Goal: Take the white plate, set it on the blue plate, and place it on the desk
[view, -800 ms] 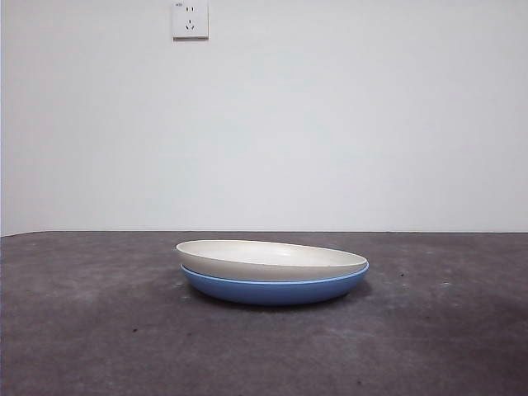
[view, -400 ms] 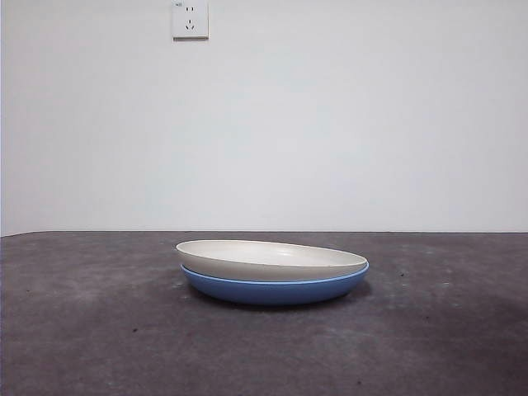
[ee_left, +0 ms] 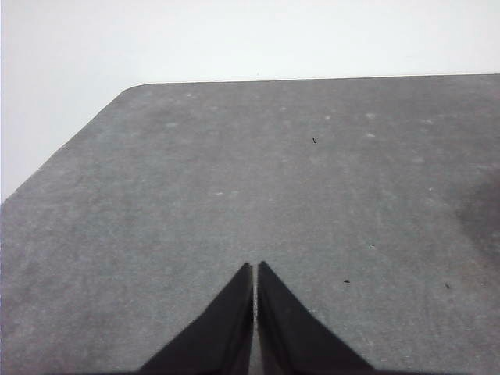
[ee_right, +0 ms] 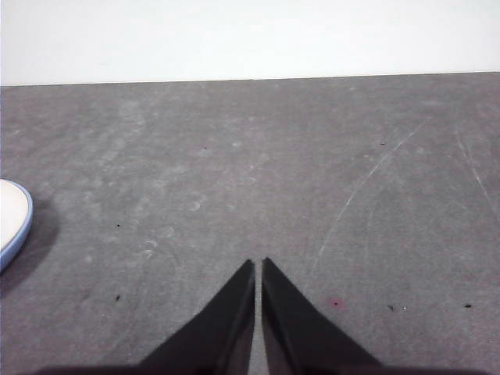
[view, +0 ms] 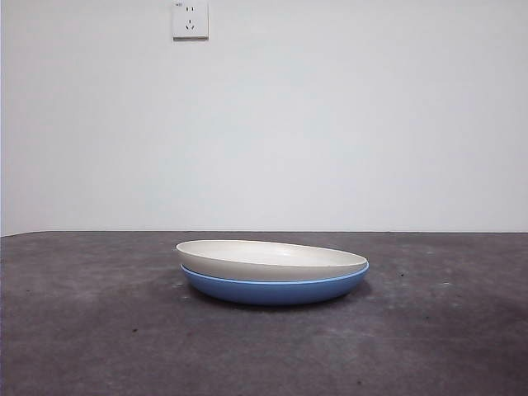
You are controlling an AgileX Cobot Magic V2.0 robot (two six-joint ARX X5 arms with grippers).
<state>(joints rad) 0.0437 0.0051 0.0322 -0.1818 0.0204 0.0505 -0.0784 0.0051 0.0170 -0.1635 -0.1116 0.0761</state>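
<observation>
The white plate (view: 268,258) sits nested inside the blue plate (view: 276,289), its cream rim standing a little higher on one side so that it rests slightly tilted. The stack stands on the desk (view: 91,330), about midway between the desk's side edges in the front view and well in from its far edge, where the tabletop meets a plain white wall carrying a wall socket (view: 190,19).

The left gripper (ee_left: 255,269) hangs above bare desk near a rounded corner of the tabletop, its two black jaws pressed together with only a hairline gap and nothing between them. The right gripper (ee_right: 258,266) is likewise closed tip to tip on nothing, over a scratched stretch of desk; a sliver of the stacked plates shows at the margin of its wrist view, well apart from the jaws.
</observation>
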